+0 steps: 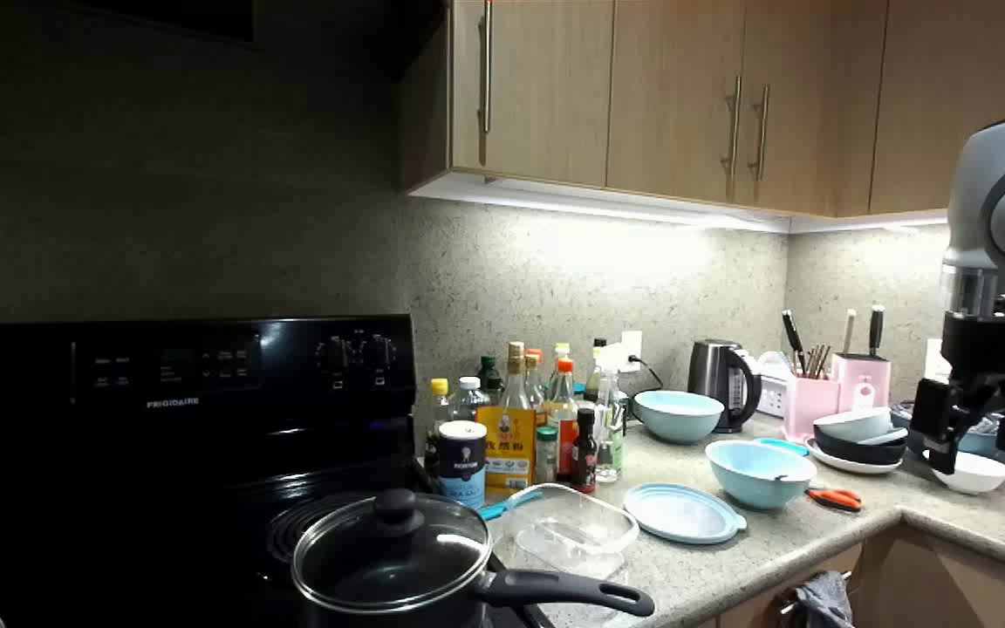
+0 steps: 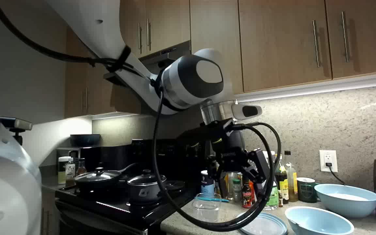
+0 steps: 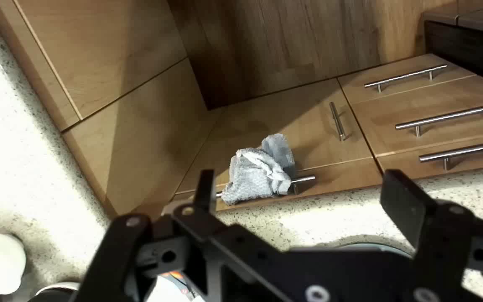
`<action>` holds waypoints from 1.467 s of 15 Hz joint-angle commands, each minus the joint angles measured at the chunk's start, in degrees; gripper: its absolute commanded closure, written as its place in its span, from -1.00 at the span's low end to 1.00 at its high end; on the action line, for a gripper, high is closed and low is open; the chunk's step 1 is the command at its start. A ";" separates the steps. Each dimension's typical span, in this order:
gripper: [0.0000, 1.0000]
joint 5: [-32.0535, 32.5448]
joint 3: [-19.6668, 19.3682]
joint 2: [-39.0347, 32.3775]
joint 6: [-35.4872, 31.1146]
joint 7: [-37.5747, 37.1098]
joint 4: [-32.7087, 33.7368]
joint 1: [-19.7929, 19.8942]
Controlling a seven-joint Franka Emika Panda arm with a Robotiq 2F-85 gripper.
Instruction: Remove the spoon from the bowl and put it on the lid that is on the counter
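1. Pale blue-green is leading us in: the front bowl [image 1: 755, 467] is sitting on the counter [image 1: 712, 567], and a rear bowl [image 1: 679, 419] is standing behind it, just beside the kettle [image 1: 714, 384].
2. We are spotting a small dark thing [image 1: 780, 477] at the front bowl's rim, but we are not managing to identify it for certain as the spoon.
3. Near that same bowl, the lid [image 1: 684, 513] is lying on the counter.
4. Now the gripper [image 3: 300, 191]! Its jaws are standing wide apart, and we are seeing it gripping nothing between its fingers [image 3: 403, 203].
5. In an exterior view it is hanging in the air, with the white bowl [image 1: 981, 478] showing behind it.
6. From the wrist, we are catching a grey towel [image 3: 258, 174] draping over a handle [image 3: 306, 179].
7. Over on the stove [image 1: 180, 366], a lidded pot [image 1: 389, 567] is resting.
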State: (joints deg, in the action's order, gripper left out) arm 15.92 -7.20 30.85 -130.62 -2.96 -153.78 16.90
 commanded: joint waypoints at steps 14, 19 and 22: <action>-1.00 2.59 -2.30 -17.93 -9.28 14.31 21.70 -4.85; -1.00 2.16 -2.20 -16.97 -8.02 12.31 21.05 -4.86; -1.00 2.16 -2.14 -16.24 -7.98 12.30 20.75 -4.88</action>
State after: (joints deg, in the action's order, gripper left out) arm 18.02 -8.98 14.61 -138.78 9.33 -133.16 12.39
